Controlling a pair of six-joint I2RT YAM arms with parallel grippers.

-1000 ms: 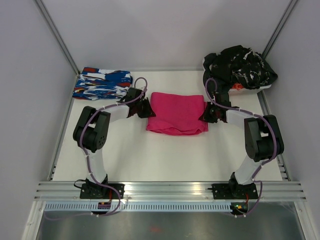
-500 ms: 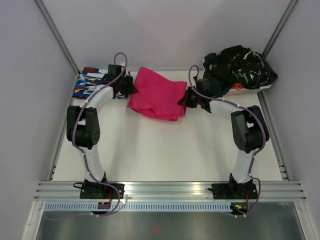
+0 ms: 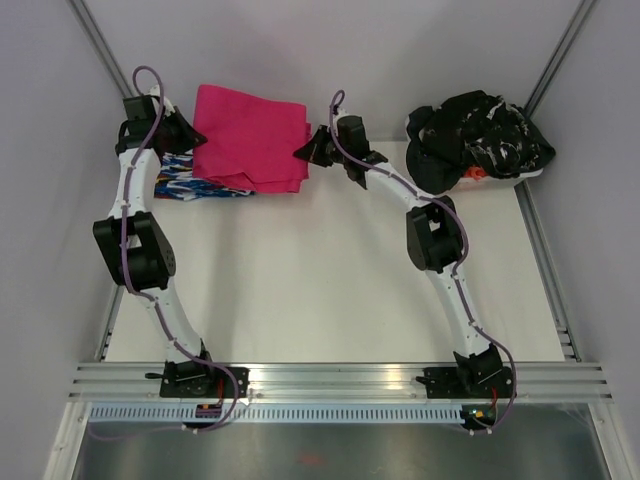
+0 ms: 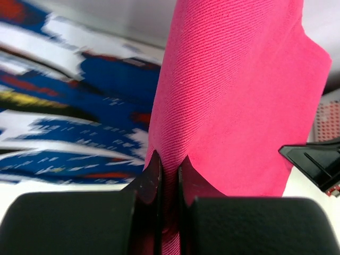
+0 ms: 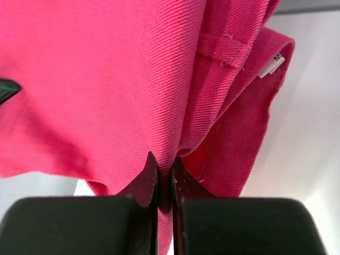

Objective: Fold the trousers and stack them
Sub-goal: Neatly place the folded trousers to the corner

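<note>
We see the trousers (image 3: pixel 247 137) already folded into a compact rectangle of several layers, and we judge that the folding part of the task is done. The bundle is at the far left of the bench (image 3: pixel 330 290), held up between the two arms. From above it covers a part of the blue, white and red patterned garment (image 3: pixel 175 180) that lies there. The left end effector (image 4: pixel 169 159) is closed almost completely, with the left edge of the pink cloth pinched between its jaws. Its wrist view shows the patterned garment below and behind the hanging cloth. The right end effector (image 5: pixel 163 160) is closed in the same way on the right edge, where we can see thick folded layers and a small white size label (image 5: pixel 273 64). We think the trousers are in the air, or only begin to touch the garment under them; we cannot tell which from these views. What is left, in our judgement, is the stacking: to bring the bundle down flat on the patterned garment, to open both end effectors, and to take the arms away without pulling the folds apart. The black clothes with white flecks (image 3: pixel 480 135) lie in a loose heap at the far right corner, well apart from the trousers.
</note>
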